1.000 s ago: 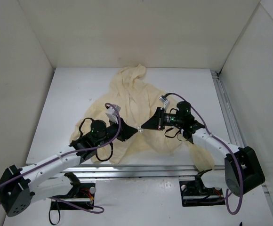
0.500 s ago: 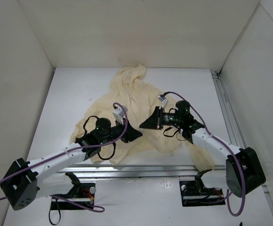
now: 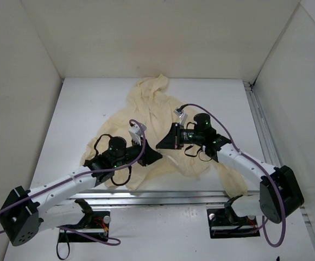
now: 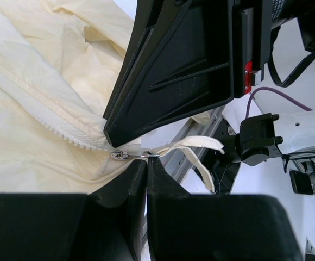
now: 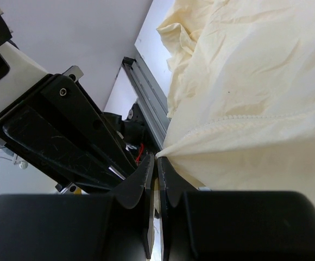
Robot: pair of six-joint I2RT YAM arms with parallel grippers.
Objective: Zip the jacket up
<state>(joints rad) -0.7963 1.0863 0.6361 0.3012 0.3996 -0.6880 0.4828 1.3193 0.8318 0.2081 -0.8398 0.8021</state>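
- White walls [image 3: 146, 38] stand around a white table [image 3: 76, 109].
- On the middle of the table lies the jacket [image 3: 157, 114]. It is pale yellow, soft and crinkly. Its hood points to the far wall, and one sleeve droops over the near edge on the right.
- Two arms reach in over the jacket's lower part: the left arm [image 3: 65, 185] and the right arm [image 3: 244, 163].
- A metal rail [image 3: 260, 125] runs along the table's right side.
- The right gripper [image 5: 156, 163] is pinched tight on the jacket's edge. Its big black body sits just above the zipper and hides some cloth there.
- The left gripper [image 4: 146, 166] is squeezed together on the zipper pull [image 4: 127, 155].
- White zipper teeth [image 4: 49, 125] run up to the small shiny pull.
- A little cream ribbon [image 4: 195, 145] hangs from the pull.
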